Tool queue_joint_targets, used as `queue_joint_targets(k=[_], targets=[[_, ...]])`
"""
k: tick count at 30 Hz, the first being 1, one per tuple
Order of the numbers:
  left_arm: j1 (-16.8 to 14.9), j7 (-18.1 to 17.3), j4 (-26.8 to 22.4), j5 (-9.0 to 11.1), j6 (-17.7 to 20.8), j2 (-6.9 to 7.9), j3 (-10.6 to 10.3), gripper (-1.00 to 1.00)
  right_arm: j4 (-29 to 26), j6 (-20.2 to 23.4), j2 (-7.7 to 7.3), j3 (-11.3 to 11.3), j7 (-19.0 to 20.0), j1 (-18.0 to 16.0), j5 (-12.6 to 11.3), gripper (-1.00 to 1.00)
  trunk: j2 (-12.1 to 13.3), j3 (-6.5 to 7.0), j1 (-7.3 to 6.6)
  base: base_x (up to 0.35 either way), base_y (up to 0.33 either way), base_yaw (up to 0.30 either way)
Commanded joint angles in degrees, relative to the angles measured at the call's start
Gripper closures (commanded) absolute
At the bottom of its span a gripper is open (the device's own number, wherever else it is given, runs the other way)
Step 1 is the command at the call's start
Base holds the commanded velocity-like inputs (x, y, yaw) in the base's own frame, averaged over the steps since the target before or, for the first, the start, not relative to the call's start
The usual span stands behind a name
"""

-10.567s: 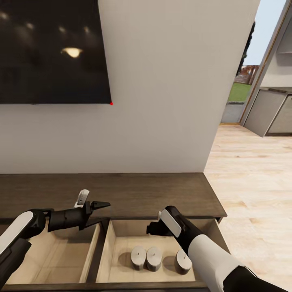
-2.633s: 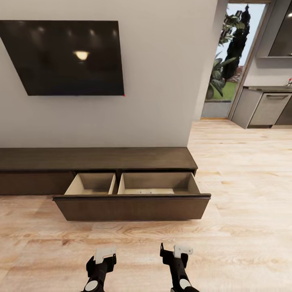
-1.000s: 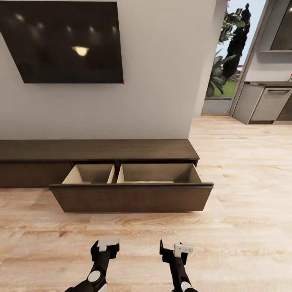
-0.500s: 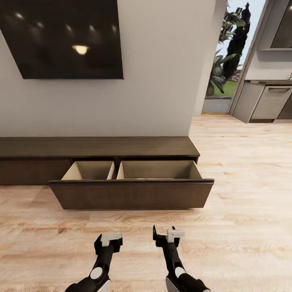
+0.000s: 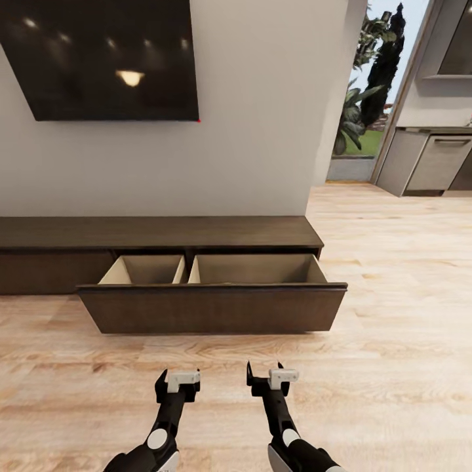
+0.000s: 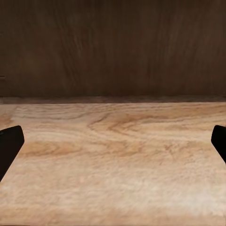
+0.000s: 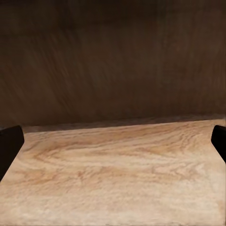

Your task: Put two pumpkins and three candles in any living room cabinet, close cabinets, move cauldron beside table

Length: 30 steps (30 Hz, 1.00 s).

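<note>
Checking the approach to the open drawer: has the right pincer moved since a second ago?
Yes. The right pincer has reached forward, toward the cabinet's drawer front; less floor separates them now.

- A home living room: wall-mounted television (image 5: 105,59) above a long low cabinet (image 5: 157,233)
- Pale wood floor (image 5: 393,314)
- Grey kitchen units (image 5: 432,160) beside a garden doorway (image 5: 364,98)

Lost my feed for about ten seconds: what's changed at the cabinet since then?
Both arms have come out of the drawer and the robot has backed off. The left gripper and right gripper, jaws open and empty, now hang low over the floor, facing the drawer front. The drawer is still pulled out.
</note>
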Motion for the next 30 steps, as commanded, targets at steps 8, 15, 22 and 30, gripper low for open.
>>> queue_joint_targets(k=[8, 15, 22, 30], targets=[[-0.11, 0.18, -0.22, 0.37, -0.25, 0.08, 2.01, -1.00, 0.31, 0.18, 0.04, 0.48, -0.46, -0.06, -0.47, -1.00, -0.92, -1.74, 0.59, 0.000, 0.000, 0.000], [-0.08, 0.28, -2.97, 0.37, -0.09, 0.55, 2.53, -1.00, 0.37, 0.21, -0.03, 0.48, -0.46, -0.06, -0.56, -1.00, -0.97, -2.63, 0.69, 0.000, 0.000, 0.000], [-0.08, 1.11, -3.29, 0.73, -0.05, 0.63, 3.54, -1.00, 0.39, 0.21, -0.04, 0.41, -0.46, -0.06, -0.74, -1.00, -0.97, -2.63, 0.69, 0.021, 0.000, 0.000], [-0.08, 0.52, -2.59, 0.86, 0.25, 0.59, 3.79, -1.00, 0.37, 0.21, -0.04, 0.40, -0.46, -0.06, -0.66, -1.00, -0.97, -2.63, 0.69, 0.149, 0.000, 0.000]])
